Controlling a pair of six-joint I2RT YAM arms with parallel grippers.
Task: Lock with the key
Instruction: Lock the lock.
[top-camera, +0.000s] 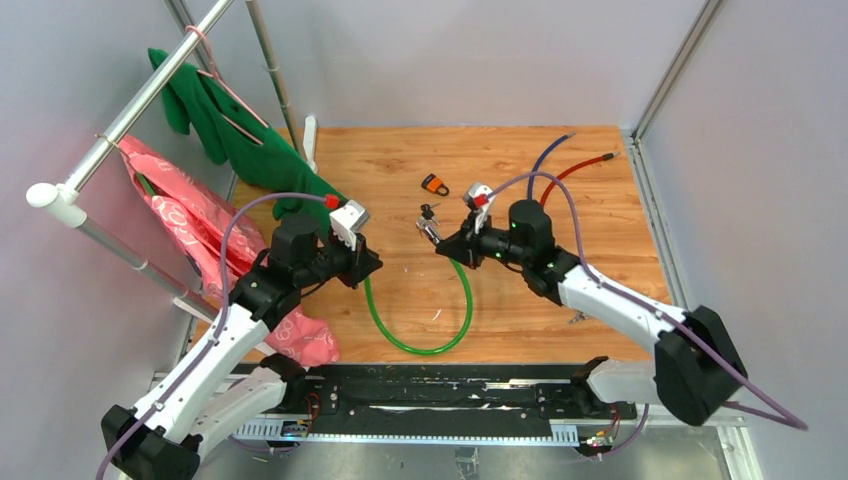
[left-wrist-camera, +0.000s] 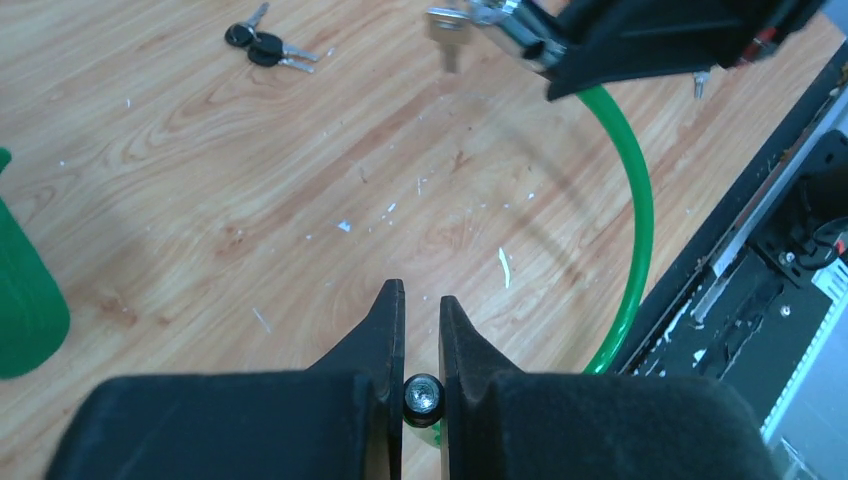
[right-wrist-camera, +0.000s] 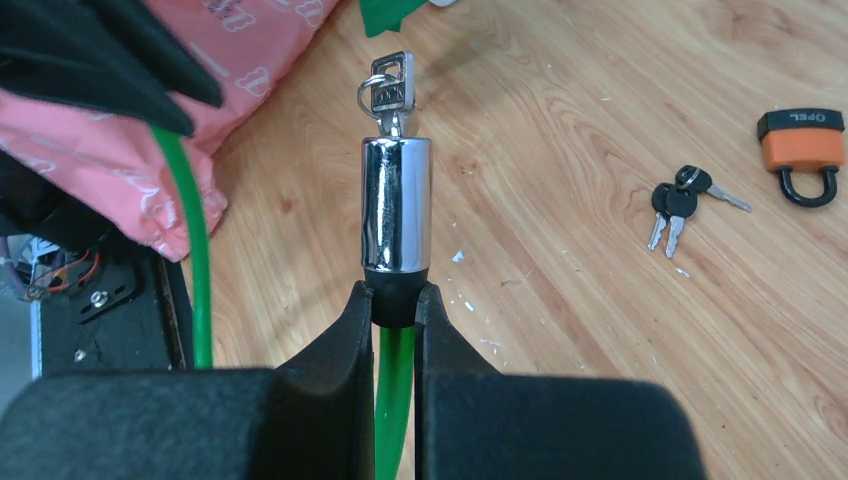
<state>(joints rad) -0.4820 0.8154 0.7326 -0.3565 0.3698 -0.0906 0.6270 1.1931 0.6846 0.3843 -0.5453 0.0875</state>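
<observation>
Polished, mirror-glossy chrome metal lock cylinder (right-wrist-camera: 396, 205); its cable (right-wrist-camera: 195, 260) smooth glossy green plastic. Matt, white-flecked wood-grain table (right-wrist-camera: 560, 120). At two o'clock, padlock (right-wrist-camera: 808, 150) with orange plastic casing, beside black-headed metal keys (right-wrist-camera: 676, 205).

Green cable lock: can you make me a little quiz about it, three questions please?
1. True or false: the orange padlock lies on the pink cloth.
2. Pick one: what sticks out of the chrome barrel? A a key; B a screw; C nothing.
3. Fill in: the left gripper and the right gripper are each shut on an end of the green ____.

Key: 1 false, the orange padlock lies on the wooden table. 2 A. 3 cable.
</observation>
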